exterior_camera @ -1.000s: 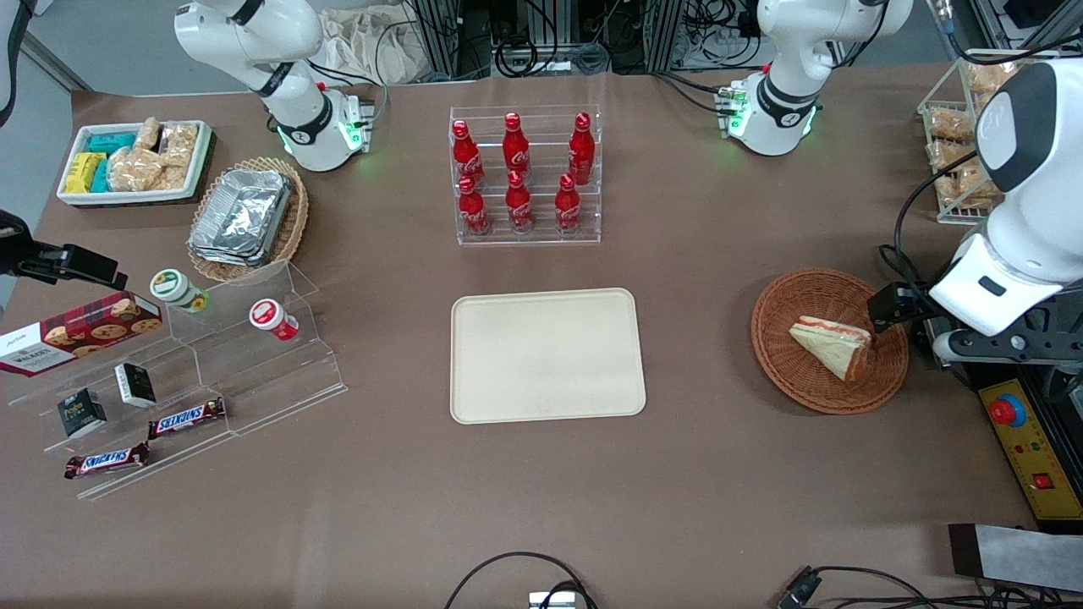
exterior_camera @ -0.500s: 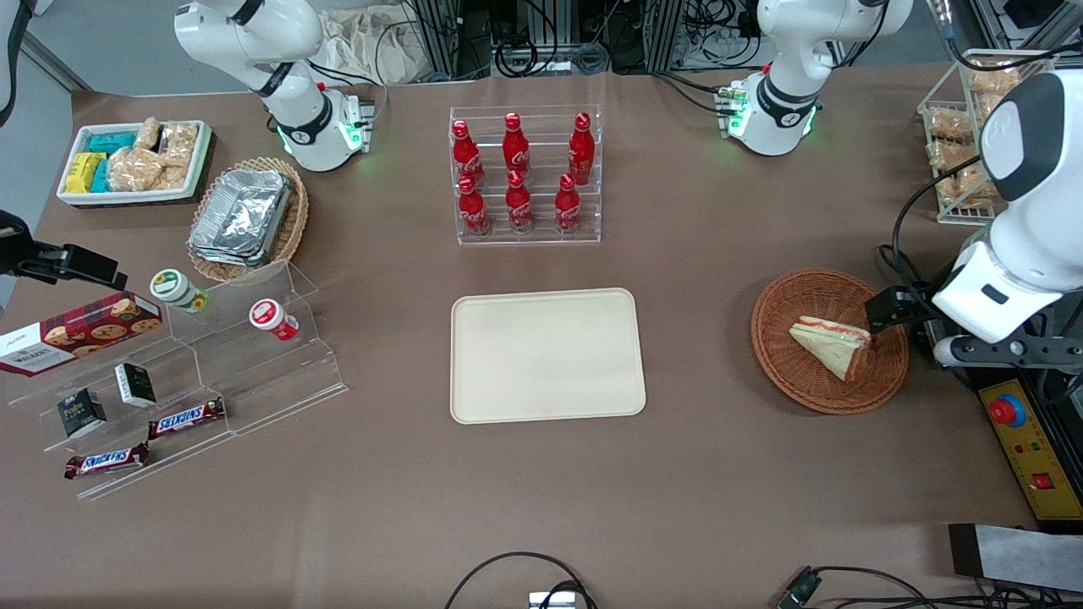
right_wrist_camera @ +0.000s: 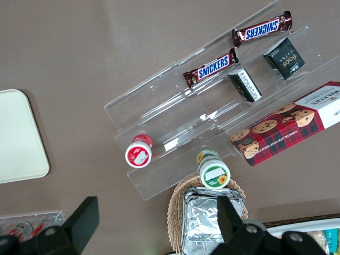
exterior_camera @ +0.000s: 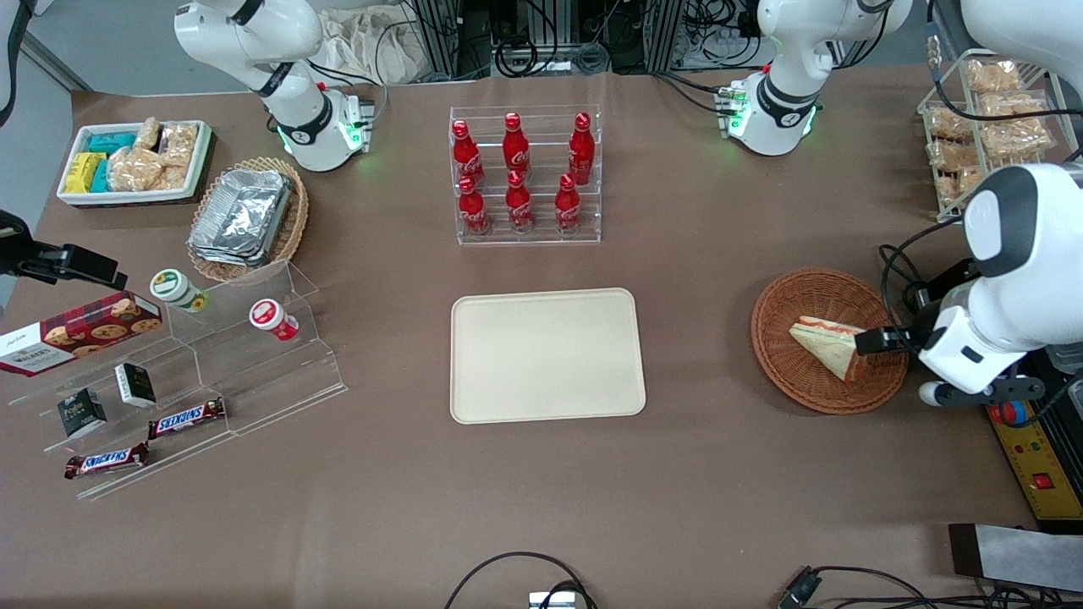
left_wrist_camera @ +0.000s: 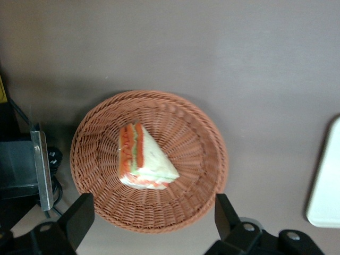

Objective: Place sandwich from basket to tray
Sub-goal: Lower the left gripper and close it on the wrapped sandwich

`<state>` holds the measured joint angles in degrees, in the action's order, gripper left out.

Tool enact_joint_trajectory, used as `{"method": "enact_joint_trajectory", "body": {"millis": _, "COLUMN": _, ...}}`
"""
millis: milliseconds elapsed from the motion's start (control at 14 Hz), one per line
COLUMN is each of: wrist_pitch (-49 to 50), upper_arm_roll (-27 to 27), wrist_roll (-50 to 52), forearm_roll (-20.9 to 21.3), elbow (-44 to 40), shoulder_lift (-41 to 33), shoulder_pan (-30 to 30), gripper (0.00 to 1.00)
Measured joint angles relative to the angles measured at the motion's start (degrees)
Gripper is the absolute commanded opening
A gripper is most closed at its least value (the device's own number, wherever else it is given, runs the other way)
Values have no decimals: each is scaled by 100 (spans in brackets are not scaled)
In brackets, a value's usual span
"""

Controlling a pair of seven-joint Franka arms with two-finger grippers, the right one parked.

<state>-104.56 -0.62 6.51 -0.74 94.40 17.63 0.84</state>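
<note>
Gripper [exterior_camera: 871,341], fingers spread apart, having dropped since a moment ago, is hovering over the sandwich [exterior_camera: 833,345] lying in the basket [exterior_camera: 795,296] at three o'clock from the tray [exterior_camera: 547,355], readying a grasp.

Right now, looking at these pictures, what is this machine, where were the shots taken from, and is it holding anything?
These are two white robot arms bolted to a brown table. One picture looks down on the table from the front; the other two come from small cameras on the arms' wrists. Only one arm works. Its gripper, a two-fingered claw, hovers open over a round wicker basket and holds nothing yet. The wrist camera looks down past the black fingers at the sandwich, a wrapped wedge lying in the basket. The beige tray, bare in mid-table, is where the sandwich should go. Elsewhere stand red bottles in a clear rack, plus snacks on clear steps.
</note>
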Motion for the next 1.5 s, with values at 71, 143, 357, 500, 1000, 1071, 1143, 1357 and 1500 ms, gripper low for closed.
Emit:
{"method": "enact_joint_trajectory", "body": {"millis": 71, "wrist_pitch": -228, "upper_arm_roll": 7, "wrist_roll": 187, "forearm_roll": -42, "elbow": 238, "shoulder_lift": -1, "shoulder_pan": 86, "gripper": 100}}
{"method": "enact_joint_trajectory", "body": {"millis": 143, "wrist_pitch": -459, "upper_arm_roll": 6, "wrist_roll": 493, "forearm_roll": -59, "elbow": 481, "shoulder_lift": -4, "shoulder_pan": 120, "gripper": 100}}
{"method": "enact_joint_trajectory", "body": {"millis": 357, "wrist_pitch": -1207, "upper_arm_roll": -22, "wrist_roll": 1266, "forearm_roll": -62, "elbow": 1165, "shoulder_lift": -11, "shoulder_pan": 98, "gripper": 100}}
{"method": "enact_joint_trajectory", "body": {"millis": 500, "wrist_pitch": -1541, "upper_arm_roll": -15, "wrist_roll": 1421, "forearm_roll": -62, "elbow": 1511, "shoulder_lift": -14, "shoulder_pan": 101, "gripper": 100}}
{"method": "enact_joint_trajectory", "body": {"millis": 1000, "wrist_pitch": -2280, "upper_arm_roll": 165, "wrist_roll": 1464, "forearm_roll": -62, "elbow": 2152, "shoulder_lift": 22, "shoulder_pan": 175, "gripper": 100}}
{"method": "enact_joint_trajectory", "body": {"millis": 1071, "wrist_pitch": -2391, "upper_arm_roll": 174, "wrist_roll": 1464, "forearm_roll": -62, "elbow": 2244, "shoulder_lift": 28, "shoulder_pan": 186, "gripper": 100}}
{"method": "enact_joint_trajectory", "body": {"millis": 1143, "wrist_pitch": -2445, "upper_arm_roll": 178, "wrist_roll": 1475, "forearm_roll": -63, "elbow": 2313, "shoulder_lift": 32, "shoulder_pan": 188, "gripper": 100}}
{"method": "enact_joint_trajectory", "body": {"millis": 1357, "wrist_pitch": -2463, "upper_arm_roll": 167, "wrist_roll": 1770, "forearm_roll": -66, "elbow": 2384, "shoulder_lift": 82, "shoulder_pan": 181, "gripper": 100}}
{"method": "enact_joint_trajectory", "body": {"millis": 1500, "wrist_pitch": -2464, "upper_arm_roll": 145, "wrist_roll": 1899, "forearm_roll": -66, "elbow": 2406, "shoulder_lift": 150, "shoulder_pan": 171, "gripper": 100}}
